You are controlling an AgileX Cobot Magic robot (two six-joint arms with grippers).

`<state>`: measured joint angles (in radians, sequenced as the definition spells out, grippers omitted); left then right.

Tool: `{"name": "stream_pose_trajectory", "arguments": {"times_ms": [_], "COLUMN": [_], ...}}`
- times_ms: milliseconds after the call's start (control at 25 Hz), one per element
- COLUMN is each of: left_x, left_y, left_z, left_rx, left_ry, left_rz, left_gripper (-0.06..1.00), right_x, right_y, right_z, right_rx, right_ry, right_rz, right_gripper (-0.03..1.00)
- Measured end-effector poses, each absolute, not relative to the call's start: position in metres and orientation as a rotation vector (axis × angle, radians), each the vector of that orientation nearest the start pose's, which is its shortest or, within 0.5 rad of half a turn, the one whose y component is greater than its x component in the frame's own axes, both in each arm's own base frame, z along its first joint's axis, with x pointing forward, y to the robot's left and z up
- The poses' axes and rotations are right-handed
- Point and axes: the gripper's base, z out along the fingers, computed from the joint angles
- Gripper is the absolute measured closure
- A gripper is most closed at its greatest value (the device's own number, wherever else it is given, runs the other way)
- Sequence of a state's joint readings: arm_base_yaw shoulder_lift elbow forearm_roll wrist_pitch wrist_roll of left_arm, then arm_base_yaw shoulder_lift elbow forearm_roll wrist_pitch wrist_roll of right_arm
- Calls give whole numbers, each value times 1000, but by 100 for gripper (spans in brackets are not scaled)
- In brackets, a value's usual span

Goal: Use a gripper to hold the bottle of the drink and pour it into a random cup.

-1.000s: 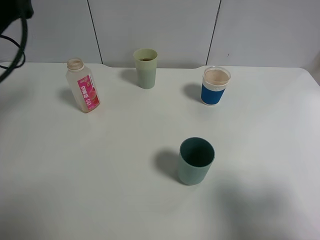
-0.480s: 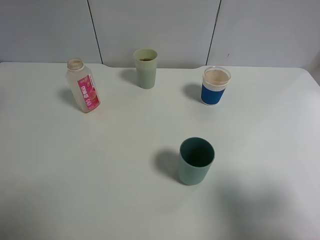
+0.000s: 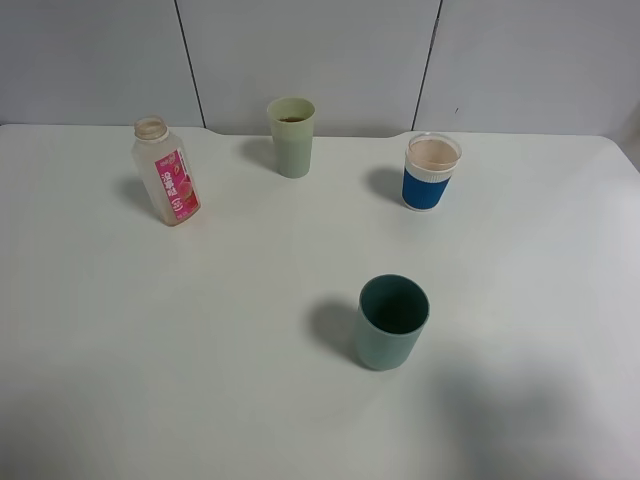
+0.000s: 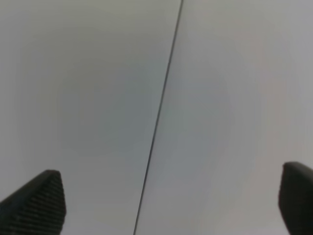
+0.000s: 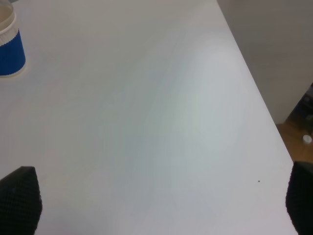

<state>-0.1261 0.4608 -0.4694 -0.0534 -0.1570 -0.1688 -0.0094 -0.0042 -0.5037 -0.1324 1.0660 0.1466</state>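
Note:
The bottle (image 3: 166, 175) stands at the back left of the white table (image 3: 200, 340), capless, with a pink label. The pale yellow-green cup (image 3: 291, 136) stands at the back middle, with a dark patch down inside it. Neither gripper shows in the exterior view. The left gripper (image 4: 171, 205) is open and empty, its fingertips (image 4: 39, 203) spread wide before a grey panelled wall. The right gripper (image 5: 156, 205) is open and empty above the table's right side, its fingertips (image 5: 19, 200) far apart.
A blue-sleeved clear cup (image 3: 431, 172) stands at the back right and also shows in the right wrist view (image 5: 9, 46). A dark teal cup (image 3: 391, 321) stands near the table's middle. The table's right edge (image 5: 259, 112) drops to a wooden floor.
The black cables and arm part at the top left corner of the exterior view have moved out of the picture. The bottle and cups have not moved.

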Motion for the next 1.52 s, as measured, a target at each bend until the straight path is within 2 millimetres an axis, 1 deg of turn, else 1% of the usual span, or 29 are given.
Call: {"name": "stream_pose_trajectory", "arguments": {"times_ms": [320,440,600,800,960,1240,1400,1520], "left_x": [60,46,25,1,-14,-19,-18,-11], "left_y": [-8,-5,0,5,8,5,1,-2], "left_z": [341,340,342,330,320,316,313,301], "left_rx": [-31,-20,-15,-31,-66,-133,-79,-38], "left_ry": [1458,1560,1629,1713,1773,1838,1857,1903], "left_rz": [-241,-202,-146,-128,-138,-90,-19,-15], "left_gripper": [12,12,12,12,12,12,12,12], "right_x": [-7,-7,-7,-7,-7,-7,-7,-7], "right_y": [-10,-10,-10,-10,-10,-10,-10,-10], "right_z": [278,278,278,278,278,278,278,278], "right_rx": [166,166,166,166,166,166,166,166], "right_ry": [2029,2029,2029,2029,2029,2029,2029,2029], "right_rz": [-72,-72,-72,-72,-72,-72,-72,-72], "right_gripper": [-3,-3,-3,-3,-3,-3,-3,-3]}}
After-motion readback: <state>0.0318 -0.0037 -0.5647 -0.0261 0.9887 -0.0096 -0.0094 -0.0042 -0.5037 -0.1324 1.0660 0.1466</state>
